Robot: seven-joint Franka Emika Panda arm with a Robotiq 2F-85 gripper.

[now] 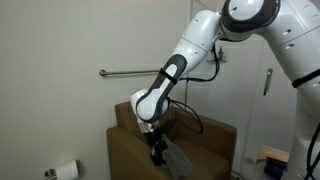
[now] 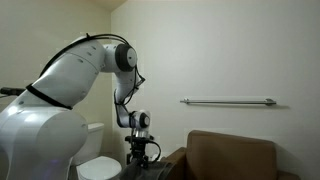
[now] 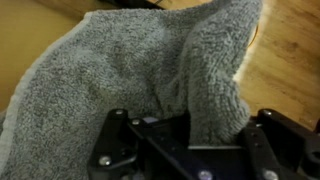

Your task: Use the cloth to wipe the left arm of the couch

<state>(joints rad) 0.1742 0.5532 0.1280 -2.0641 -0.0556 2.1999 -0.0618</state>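
Note:
In the wrist view the grey cloth (image 3: 120,70) fills most of the picture, and my gripper (image 3: 212,128) is shut on a thick fold of it. A tan-brown surface (image 3: 290,60) shows beside the cloth. In an exterior view my gripper (image 1: 157,150) points down at the left arm of the couch (image 1: 125,150), with the cloth (image 1: 176,162) hanging from it over the tan-brown couch (image 1: 205,140). From the other side, my gripper (image 2: 140,156) stands at the near end of the couch (image 2: 235,155). Whether the cloth touches the arm's top I cannot tell.
A steel bar (image 1: 130,72) runs along the wall above the couch, seen too in an exterior view (image 2: 228,101). A white paper roll (image 1: 65,171) hangs low beside the couch. A white toilet (image 2: 98,165) stands close to my arm.

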